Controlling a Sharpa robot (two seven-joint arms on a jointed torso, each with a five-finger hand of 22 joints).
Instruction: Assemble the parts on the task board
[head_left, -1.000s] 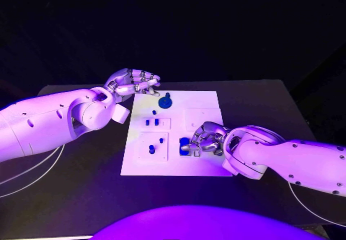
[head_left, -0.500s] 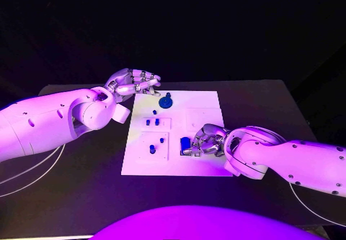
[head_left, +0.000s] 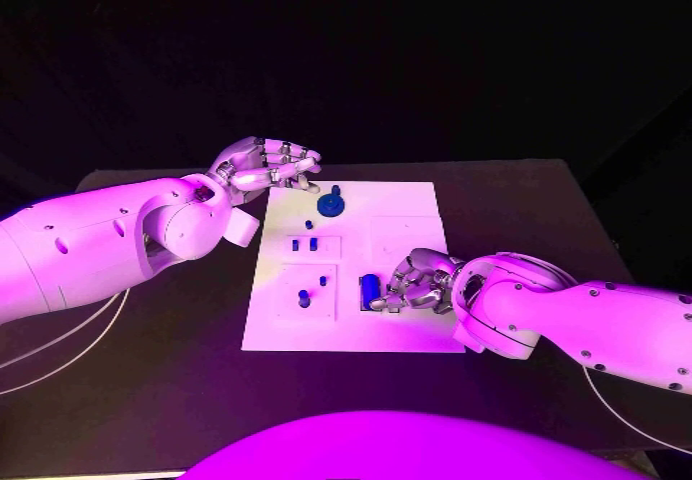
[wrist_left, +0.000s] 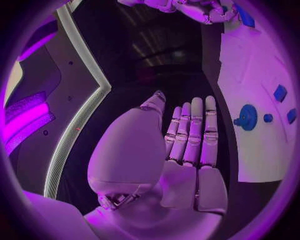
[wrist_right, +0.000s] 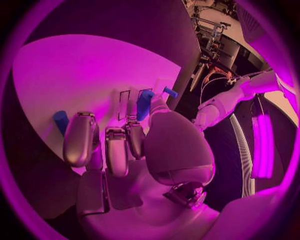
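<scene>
The scene is bathed in magenta-violet light. The task board (head_left: 346, 270) is brightly lit against dark surroundings. Glare is seen on both arms. Straight edges are bent by fisheye distortion in both wrist views.

Partly hidden parts, uncertain grip

Blue part (head_left: 371, 290) half covered by right hand (head_left: 411, 285); unclear whether held. Small pieces (head_left: 303, 297) too tiny to identify. Board (wrist_left: 259, 70) cut by circle's rim.
</scene>
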